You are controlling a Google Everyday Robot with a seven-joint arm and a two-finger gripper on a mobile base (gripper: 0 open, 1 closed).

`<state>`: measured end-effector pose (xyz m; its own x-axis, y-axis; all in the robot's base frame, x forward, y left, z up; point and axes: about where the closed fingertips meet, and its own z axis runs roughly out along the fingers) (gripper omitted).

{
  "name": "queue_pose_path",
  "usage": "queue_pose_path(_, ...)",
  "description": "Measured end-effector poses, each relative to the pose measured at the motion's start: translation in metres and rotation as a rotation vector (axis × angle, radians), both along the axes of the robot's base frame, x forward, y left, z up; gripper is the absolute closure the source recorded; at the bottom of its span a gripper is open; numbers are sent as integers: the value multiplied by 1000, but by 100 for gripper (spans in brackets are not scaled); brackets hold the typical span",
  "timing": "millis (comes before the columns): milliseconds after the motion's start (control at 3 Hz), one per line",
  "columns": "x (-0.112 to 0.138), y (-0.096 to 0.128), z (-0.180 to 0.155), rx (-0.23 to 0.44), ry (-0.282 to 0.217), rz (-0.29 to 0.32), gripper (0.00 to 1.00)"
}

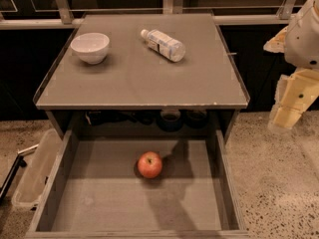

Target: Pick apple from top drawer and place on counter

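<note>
Pulled fully out at the bottom of the view, the top drawer [99,198] shows a flat grey-brown bottom and low side walls. On that bottom, a little behind the middle and well clear of every wall, sits the apple [150,164], red with a short stem pointing up, casting a shadow to its right. Above and behind the drawer lies the counter [139,83], its pale front edge chipped in places. A white bowl [90,47] stands upright near the counter's back left corner, and a clear plastic bottle [163,44] with a white cap lies on its side near the back centre, apart from the bowl. Off to the right, beyond the counter's edge and above the speckled floor [279,183], hangs the cream-coloured gripper [288,108], touching nothing; it is fully open.
</note>
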<state>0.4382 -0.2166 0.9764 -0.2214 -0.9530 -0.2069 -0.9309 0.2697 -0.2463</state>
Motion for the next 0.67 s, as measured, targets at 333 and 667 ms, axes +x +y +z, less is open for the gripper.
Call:
queue_pose_path(333,0,0,0,0,0,0,0)
queue_pose_path(667,-6,-1,-1,19,-15,-3,0)
